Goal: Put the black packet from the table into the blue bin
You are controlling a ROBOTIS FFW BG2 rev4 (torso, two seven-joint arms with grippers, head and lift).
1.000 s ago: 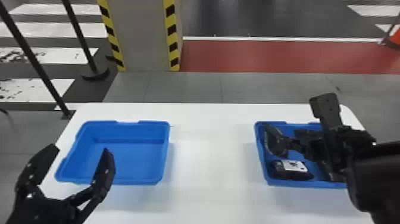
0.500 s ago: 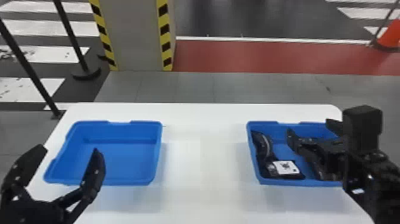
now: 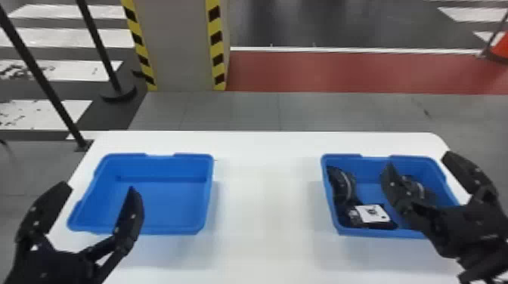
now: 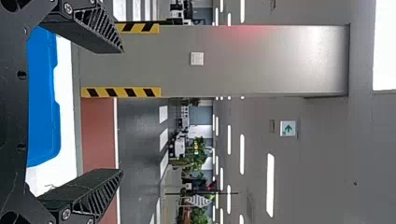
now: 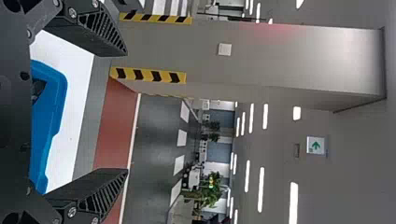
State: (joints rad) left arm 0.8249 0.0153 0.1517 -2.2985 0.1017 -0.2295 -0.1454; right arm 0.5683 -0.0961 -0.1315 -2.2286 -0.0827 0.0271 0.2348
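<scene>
Black and spread wide open, the right hand [image 3: 418, 158] is at the right side of a blue bin [image 3: 340, 231]. Inside lie a black packet [image 3: 342, 185] by the left wall, a white-labelled packet [image 3: 372, 217] near the front and a dark packet [image 3: 419, 189] partly behind a finger. Left across the white counter [image 3: 268, 211], a second blue bin [image 3: 189, 166] sits near the left hand [image 3: 99, 185], also open.

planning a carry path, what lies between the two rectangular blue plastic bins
Bare white tabletop lies between the left blue bin and the right blue bin, in the head view.
</scene>
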